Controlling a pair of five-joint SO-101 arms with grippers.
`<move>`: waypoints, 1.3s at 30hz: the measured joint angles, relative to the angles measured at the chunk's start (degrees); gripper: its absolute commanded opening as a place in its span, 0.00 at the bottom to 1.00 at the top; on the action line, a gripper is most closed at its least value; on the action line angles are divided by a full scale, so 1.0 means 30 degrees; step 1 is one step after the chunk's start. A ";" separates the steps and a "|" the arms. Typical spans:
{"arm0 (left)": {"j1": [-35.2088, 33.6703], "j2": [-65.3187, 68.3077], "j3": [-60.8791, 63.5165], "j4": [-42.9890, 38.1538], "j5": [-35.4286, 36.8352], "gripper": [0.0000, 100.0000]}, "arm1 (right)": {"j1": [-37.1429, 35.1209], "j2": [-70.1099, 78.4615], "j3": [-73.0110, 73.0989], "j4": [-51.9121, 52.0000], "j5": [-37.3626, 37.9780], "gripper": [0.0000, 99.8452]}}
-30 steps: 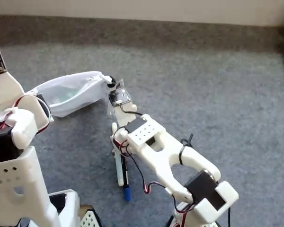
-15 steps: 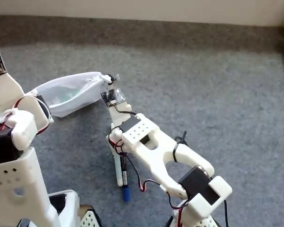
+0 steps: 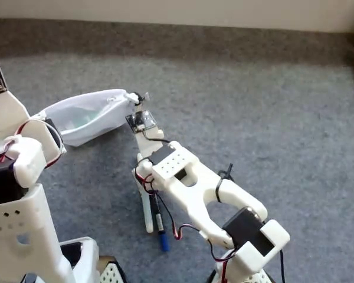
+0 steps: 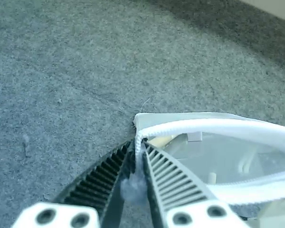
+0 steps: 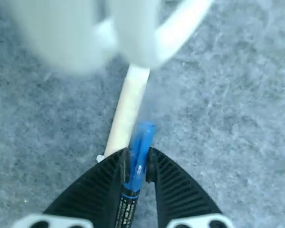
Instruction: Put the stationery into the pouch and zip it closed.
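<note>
right gripper (image 5: pixel 136 156): clamped on blue pen (image 5: pixel 141 135); risk: pen drags neighbouring white stick (image 5: pixel 128 107). left gripper (image 4: pixel 138 146): pinched on pouch (image 4: pixel 204 126) rim; risk: fabric slips, mouth collapses.

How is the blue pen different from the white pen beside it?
The blue pen is dark with a blue end; the white pen is pale all over. The blue pen is pinched between the right gripper's fingers, while the white pen lies loose on the carpet. Both are long, thin and side by side.
</note>
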 measured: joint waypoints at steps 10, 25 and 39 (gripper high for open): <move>0.0000 0.0000 0.0000 0.0000 0.0000 0.01 | 0.0000 -0.0029 -0.0381 0.3575 0.1524 0.02; 0.0000 0.0000 0.0000 0.0000 0.0000 0.01 | -0.0029 -0.7443 0.1026 0.4777 0.1612 0.02; 0.0410 0.0000 0.0029 0.0000 0.0000 0.01 | -0.0147 -1.4711 0.2637 0.4835 0.1641 0.02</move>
